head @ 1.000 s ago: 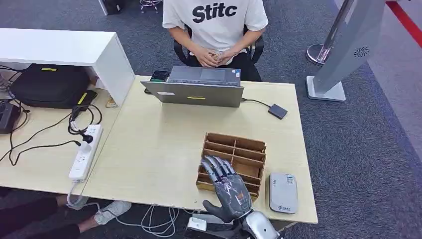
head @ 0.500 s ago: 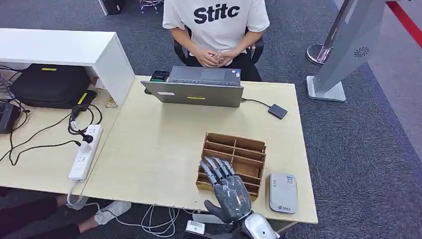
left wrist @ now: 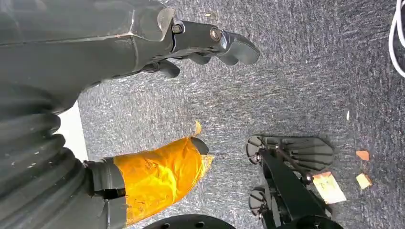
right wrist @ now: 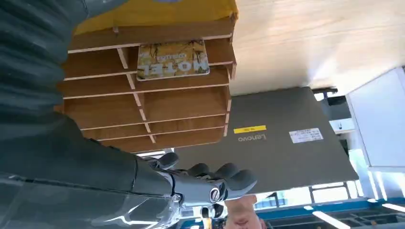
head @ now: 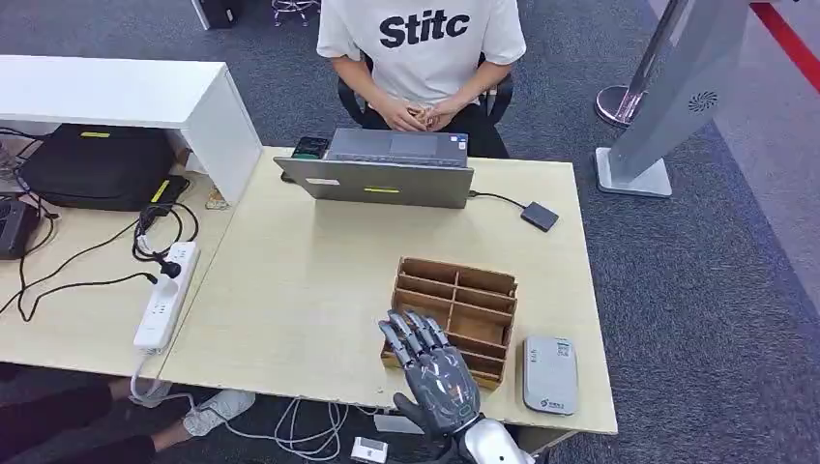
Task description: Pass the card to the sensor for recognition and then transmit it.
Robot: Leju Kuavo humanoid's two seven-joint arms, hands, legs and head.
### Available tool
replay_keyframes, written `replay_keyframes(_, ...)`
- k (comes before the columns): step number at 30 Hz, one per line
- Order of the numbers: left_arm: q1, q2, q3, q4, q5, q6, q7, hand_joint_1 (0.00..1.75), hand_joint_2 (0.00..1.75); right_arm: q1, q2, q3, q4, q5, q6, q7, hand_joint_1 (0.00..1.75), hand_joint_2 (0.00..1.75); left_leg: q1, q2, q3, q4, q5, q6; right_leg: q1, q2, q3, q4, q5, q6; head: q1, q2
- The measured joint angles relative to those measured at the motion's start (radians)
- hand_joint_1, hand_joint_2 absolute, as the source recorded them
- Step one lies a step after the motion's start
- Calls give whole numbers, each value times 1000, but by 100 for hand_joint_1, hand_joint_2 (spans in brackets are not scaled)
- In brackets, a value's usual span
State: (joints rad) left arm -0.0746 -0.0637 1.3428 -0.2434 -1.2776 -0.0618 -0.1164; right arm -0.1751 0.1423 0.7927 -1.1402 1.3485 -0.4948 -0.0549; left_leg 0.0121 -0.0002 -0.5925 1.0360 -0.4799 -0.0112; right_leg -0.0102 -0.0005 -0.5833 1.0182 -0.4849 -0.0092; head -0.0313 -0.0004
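A brown wooden organizer (head: 476,290) with several compartments stands on the light table (head: 300,290). In the right wrist view a yellowish card (right wrist: 173,59) printed "MOTEL" lies in one compartment of the organizer (right wrist: 143,109). My right hand (head: 432,372) hovers over the organizer's near left corner, fingers (right wrist: 210,183) stretched out and spread, holding nothing. A grey-white card sensor (head: 550,374) lies flat just right of the organizer near the table's front edge. My left hand (left wrist: 119,43) hangs over the carpet, empty, its thumb wrapped in orange tape.
A grey laptop (head: 375,181) stands at the table's far edge with a seated person (head: 421,48) behind it. A small black box (head: 540,216) on a cable lies at the far right. A power strip (head: 166,295) and black bag (head: 97,164) are on the left desk.
My right hand has drawn back slightly toward the near edge and shifted a little left over the organizer's corner. Everything else stays put.
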Motion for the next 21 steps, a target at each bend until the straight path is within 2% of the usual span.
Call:
replay_keyframes(8,0,0,0,0,-2,-2,0,0,175,-6,6,3,26,18,-6,11,0,175,0,0,0,0,0,0,0,0,0,0,0,0,0,0)
replay_keyframes(14,0,0,0,0,-10,-4,0,0,175,-20,11,21,61,80,-34,54,0,175,0,0,0,0,0,0,0,0,0,0,0,0,0,0)
replay_keyframes(21,-1,0,0,0,-11,-4,0,0,175,-30,16,25,93,98,-36,70,0,175,0,0,0,0,0,0,0,0,0,0,0,0,0,0)
